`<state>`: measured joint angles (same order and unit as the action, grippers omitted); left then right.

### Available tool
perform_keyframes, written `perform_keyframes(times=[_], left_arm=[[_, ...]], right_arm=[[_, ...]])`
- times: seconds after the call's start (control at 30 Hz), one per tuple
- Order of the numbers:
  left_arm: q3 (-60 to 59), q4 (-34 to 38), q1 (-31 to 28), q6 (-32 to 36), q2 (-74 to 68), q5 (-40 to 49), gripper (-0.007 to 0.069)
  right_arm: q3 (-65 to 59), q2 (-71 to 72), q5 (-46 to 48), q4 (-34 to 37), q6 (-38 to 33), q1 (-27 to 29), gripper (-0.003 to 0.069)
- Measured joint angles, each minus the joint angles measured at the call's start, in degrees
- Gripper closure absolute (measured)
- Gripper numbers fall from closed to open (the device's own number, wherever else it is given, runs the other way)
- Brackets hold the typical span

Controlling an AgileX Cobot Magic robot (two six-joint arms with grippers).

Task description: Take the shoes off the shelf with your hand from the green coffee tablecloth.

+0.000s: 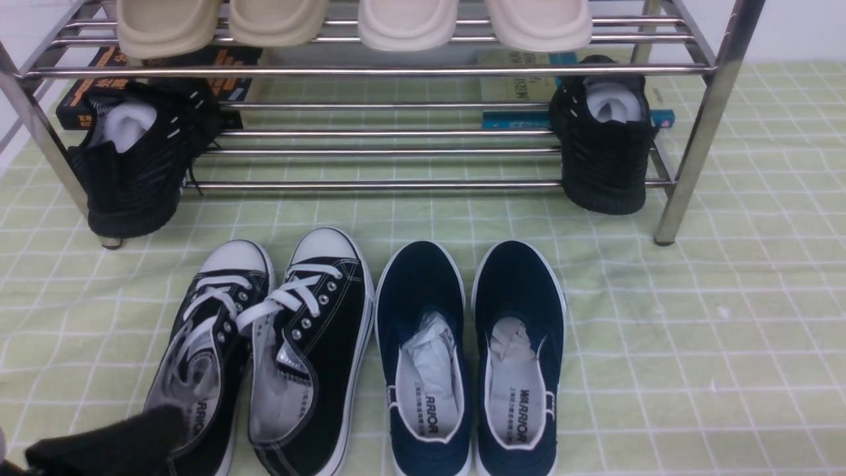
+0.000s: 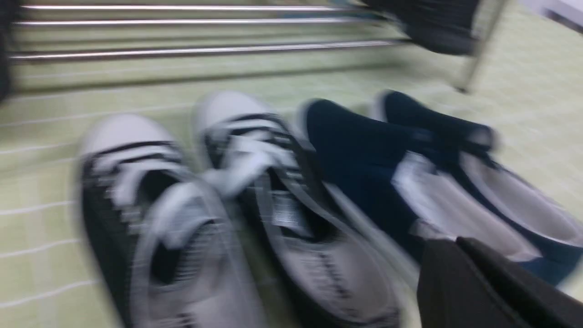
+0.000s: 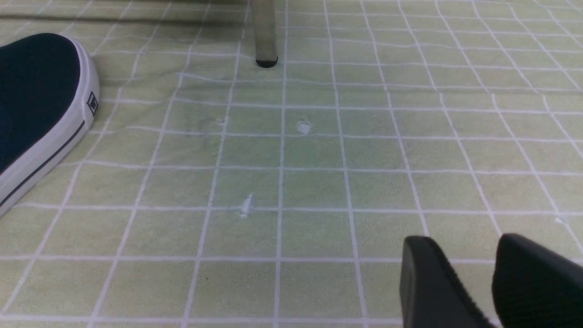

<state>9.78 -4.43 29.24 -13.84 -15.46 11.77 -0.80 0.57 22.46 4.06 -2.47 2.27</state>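
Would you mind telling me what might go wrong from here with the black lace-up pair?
1. The left gripper overlaps the left lace-up sneaker's heel; a careless move might drag it.
2. The right lace-up sneaker lies close against the navy slip-ons, so nudging it may shift them.
3. The left wrist view is blurred, making aiming unreliable.
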Motion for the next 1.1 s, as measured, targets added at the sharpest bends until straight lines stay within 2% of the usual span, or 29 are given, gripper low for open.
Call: perform_keyframes(times=[0.27,0.3,0.43,0.63,1.1], left_arm=[[-7.2,0.2,-20.5,2.4,6.6,2.4,0.0587],[-7.4,0.2,-20.5,2.4,6.6,2.5,0.0587],[-11.0,-0.7,-26.4,2.4,13.4,5.8,0.0580],[-11.1,-1.6,-27.9,2.4,16.1,8.7,0.0571],[-11.0,-1.8,-27.9,2.4,16.1,9.0,0.0561]], right_arm=[[0.0,0.0,0.0,0.0,0.0,0.0,0.0420],[0.0,0.0,0.0,0.0,0.0,0.0,0.0420],[0.0,0.0,0.0,0.0,0.0,0.0,0.0420],[0.0,0.0,0.0,0.0,0.0,0.0,0.0420],[0.0,0.1,0.0,0.0,0.0,0.0,0.0420]])
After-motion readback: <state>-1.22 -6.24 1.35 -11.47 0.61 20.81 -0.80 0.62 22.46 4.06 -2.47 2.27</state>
